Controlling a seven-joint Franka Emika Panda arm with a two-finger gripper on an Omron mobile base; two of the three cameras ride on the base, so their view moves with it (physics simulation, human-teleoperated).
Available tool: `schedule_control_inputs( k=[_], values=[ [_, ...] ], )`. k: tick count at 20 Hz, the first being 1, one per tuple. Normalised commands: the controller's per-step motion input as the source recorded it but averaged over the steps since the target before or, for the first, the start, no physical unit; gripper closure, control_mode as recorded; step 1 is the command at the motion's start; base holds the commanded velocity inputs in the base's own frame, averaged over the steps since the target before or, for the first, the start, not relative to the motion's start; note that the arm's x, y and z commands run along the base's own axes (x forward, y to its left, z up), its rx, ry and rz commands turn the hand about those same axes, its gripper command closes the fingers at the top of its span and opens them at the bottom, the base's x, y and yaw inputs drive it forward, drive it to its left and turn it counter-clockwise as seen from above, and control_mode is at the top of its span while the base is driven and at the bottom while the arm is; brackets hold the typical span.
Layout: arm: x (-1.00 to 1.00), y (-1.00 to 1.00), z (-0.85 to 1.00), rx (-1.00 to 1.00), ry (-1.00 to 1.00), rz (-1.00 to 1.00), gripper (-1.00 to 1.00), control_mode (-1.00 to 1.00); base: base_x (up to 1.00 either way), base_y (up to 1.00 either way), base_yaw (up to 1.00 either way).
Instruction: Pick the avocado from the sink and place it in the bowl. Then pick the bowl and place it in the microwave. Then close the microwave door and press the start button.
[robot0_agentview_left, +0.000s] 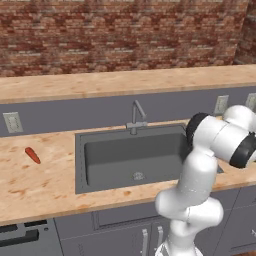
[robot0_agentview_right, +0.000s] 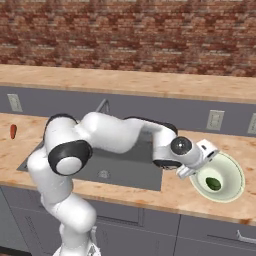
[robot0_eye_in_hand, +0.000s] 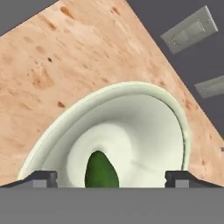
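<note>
- Brick-backed kitchen counter (robot0_agentview_right: 150, 192) beside the sink (robot0_agentview_left: 135, 157): the avocado (robot0_eye_in_hand: 101, 171) lies inside the bowl (robot0_eye_in_hand: 170, 118), first step apparently done.
- Gripper (robot0_eye_in_hand: 111, 177) hovers directly above, jaws spread wide, gripping nothing.

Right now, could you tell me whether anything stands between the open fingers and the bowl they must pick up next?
Nothing visible does. The fingers stand spread just above the bowl, with only the avocado lying inside it.
</note>
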Motion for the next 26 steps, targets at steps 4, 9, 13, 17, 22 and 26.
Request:
schedule_control_inputs(
  k=[4, 9, 13, 17, 22, 26],
  values=[
    [-0.04, 0.98, 0.78, 0.0, 0.1, 0.01, -1.0, -1.0, 0.0, 0.0, 0.0],
    [0.0, 0.56, 0.94, -0.01, 0.17, -0.01, -1.0, -1.0, 0.0, 0.0, 0.0],
    [0.0, 0.04, 0.46, 0.0, 0.2, -0.07, -1.0, -1.0, 0.0, 0.0, 0.0],
    [0.0, -0.19, -0.04, 0.0, 0.23, -0.1, -1.0, -1.0, 0.0, 0.0, 0.0],
    [0.0, -0.31, -0.33, 0.0, 0.18, -0.09, -1.0, -1.0, 0.0, 0.0, 0.0],
    [0.06, -0.37, -0.27, 0.0, 0.04, -0.09, -1.0, -1.0, 0.0, 0.0, 0.0]
  ],
)
